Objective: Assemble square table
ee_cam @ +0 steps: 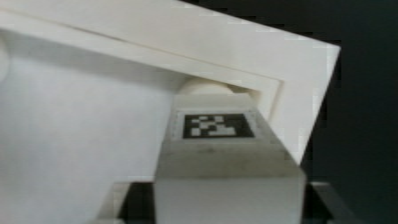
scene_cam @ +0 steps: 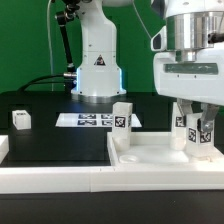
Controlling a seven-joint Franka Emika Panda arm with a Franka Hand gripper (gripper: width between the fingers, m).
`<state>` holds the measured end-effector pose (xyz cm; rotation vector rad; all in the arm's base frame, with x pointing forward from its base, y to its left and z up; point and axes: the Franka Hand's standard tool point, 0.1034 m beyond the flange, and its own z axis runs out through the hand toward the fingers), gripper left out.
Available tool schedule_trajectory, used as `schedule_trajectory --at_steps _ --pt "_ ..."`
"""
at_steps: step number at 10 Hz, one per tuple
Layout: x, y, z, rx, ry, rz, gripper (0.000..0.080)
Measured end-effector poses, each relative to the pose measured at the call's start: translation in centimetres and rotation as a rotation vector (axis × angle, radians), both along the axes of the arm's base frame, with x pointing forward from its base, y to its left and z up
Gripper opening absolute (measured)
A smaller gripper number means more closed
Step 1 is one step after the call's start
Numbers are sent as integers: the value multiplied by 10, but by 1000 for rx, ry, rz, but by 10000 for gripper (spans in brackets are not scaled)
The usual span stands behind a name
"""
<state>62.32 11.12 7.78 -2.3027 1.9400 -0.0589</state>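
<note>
Tagged leg (ee_cam: 217, 150) held in the gripper (ee_cam: 217, 200), upright at tabletop (ee_cam: 89, 110) corner

Bright, even light nearly washes out the square table (scene_cam: 150, 155); both views are soft and grainy.

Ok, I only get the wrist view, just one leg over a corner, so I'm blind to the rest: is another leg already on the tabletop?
Observer: Yes, a standing leg is upright at a corner of the tabletop, to the exterior view's left of the gripper and its held leg.
Operator: Any legs off it?
Observer: One loose leg sits on the black surface, far toward the exterior view's left.
</note>
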Motion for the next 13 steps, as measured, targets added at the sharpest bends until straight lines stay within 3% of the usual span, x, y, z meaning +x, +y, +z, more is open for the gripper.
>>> schedule_trajectory --at_steps 5,13 --pt "0 0 -1 54 24 -329 290" --pt "-1 0 -1 122 56 -637 290"
